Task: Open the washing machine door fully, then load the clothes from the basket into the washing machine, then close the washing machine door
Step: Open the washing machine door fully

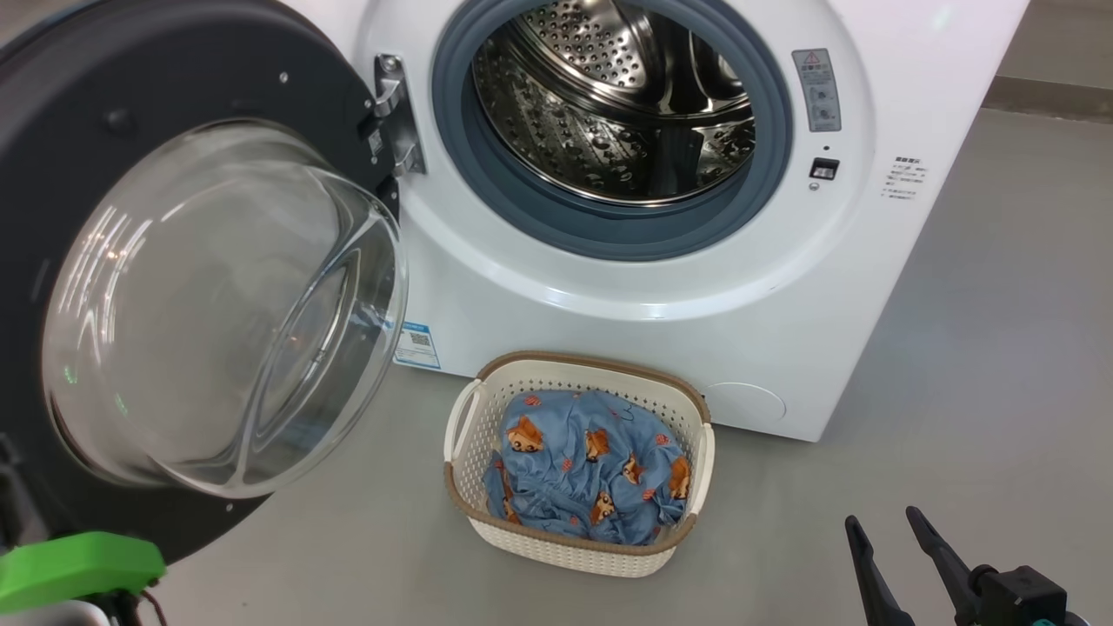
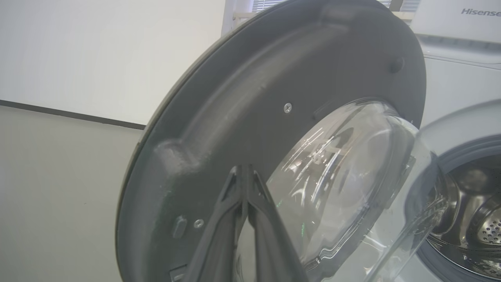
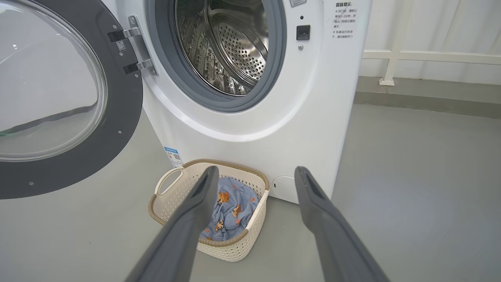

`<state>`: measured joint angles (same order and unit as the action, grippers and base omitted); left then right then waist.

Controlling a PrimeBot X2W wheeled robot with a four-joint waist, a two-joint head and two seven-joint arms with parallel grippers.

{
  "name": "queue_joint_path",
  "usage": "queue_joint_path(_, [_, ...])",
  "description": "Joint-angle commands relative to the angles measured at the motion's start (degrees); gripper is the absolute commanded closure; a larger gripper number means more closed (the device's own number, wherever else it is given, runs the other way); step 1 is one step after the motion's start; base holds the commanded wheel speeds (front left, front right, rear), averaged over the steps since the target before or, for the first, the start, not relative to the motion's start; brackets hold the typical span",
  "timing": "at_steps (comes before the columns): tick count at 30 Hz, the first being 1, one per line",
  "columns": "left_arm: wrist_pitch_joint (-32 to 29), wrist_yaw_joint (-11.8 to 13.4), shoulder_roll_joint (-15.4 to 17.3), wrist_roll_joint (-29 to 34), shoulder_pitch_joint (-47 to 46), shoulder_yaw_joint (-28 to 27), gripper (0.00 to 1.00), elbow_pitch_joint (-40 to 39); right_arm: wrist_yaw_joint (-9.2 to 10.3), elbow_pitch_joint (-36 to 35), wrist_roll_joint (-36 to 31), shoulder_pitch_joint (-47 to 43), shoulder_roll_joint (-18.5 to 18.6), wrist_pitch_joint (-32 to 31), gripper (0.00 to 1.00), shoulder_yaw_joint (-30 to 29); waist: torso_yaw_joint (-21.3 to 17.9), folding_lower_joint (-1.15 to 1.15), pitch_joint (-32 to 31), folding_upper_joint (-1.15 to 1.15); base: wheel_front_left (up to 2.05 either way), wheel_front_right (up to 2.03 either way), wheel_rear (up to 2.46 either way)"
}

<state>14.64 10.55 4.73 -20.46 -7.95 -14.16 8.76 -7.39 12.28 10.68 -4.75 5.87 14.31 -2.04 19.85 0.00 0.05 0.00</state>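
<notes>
Left gripper (image 2: 244,172) is pinched shut with nothing in it. The tips are right up by the grey inner face of the washing machine door (image 2: 235,98), can't tell if they actually touch. Right gripper (image 3: 256,170) has its fingers spread wide, holding nothing, hanging over the floor (image 1: 956,348). The door's swung out on the left side of the washing machine (image 1: 652,330), drum (image 1: 609,104) in plain sight. The basket (image 1: 574,361) sits on the floor just in front of the machine, with the clothes (image 1: 583,478) bunched up inside.

Clothes (image 1: 587,469) in basket (image 1: 474,452) before washing machine (image 1: 696,330)
</notes>
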Motion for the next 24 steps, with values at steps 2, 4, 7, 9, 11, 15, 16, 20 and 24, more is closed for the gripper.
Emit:
queue_joint_path(2, [0.36,-0.76,0.67,0.90,0.32,-0.68,0.52,-5.01,-0.10,-1.46,0.43,1.14,0.60,0.69,0.00,1.81,-0.55,0.00,-0.16,0.00,0.00,0.00,0.00])
queue_joint_path(4, [0.36,-1.67,0.33,1.80,1.66,0.89,0.00,-7.85,-0.10,-1.56,0.46,1.32,0.59,0.69,0.00,1.97,-1.10,0.00,-0.23,0.00,0.00,0.00,0.00])
queue_joint_path(7, [0.36,-3.45,-0.07,2.65,3.16,3.71,0.00,-10.93,-0.10,-1.87,0.36,1.35,0.44,0.69,0.00,2.19,-2.18,0.00,-0.33,0.00,0.00,0.00,0.00])
queue_joint_path(9, [0.36,-4.53,-0.38,2.75,3.84,5.52,0.00,-12.17,-0.10,-1.94,0.45,1.39,0.45,0.69,0.00,2.21,-2.99,0.00,-0.37,0.00,0.00,0.00,0.00])
queue_joint_path(11, [0.36,-5.85,-0.56,2.69,4.40,6.82,0.00,-12.83,-0.10,-2.01,0.46,1.46,0.43,0.69,0.00,2.22,-3.94,0.00,-0.39,0.00,0.00,0.00,0.00])
queue_joint_path(15, [0.36,-7.59,-0.83,3.48,5.80,8.95,0.00,-12.47,-0.10,-2.38,0.31,1.74,0.39,0.69,0.00,2.24,-6.45,0.00,-0.30,0.00,0.00,0.00,0.00])
queue_joint_path(16, [0.36,-7.98,-0.86,3.94,6.20,9.55,0.00,-12.05,-0.10,-2.47,0.31,1.84,0.38,0.69,0.00,2.24,-7.19,0.00,-0.27,0.00,0.00,0.00,0.00])
queue_joint_path(20, [0.36,-9.81,-1.00,4.56,8.12,9.65,0.00,-9.18,-0.10,-2.70,0.27,2.16,0.30,0.69,0.00,2.73,-11.11,0.00,-0.23,0.00,0.00,0.00,0.00])
queue_joint_path(24, [0.36,-10.98,-1.10,4.70,9.98,8.64,0.00,-6.99,-0.10,-2.71,0.33,2.36,0.31,0.69,0.00,2.86,-14.33,0.00,-0.13,0.00,0.00,0.00,0.00])
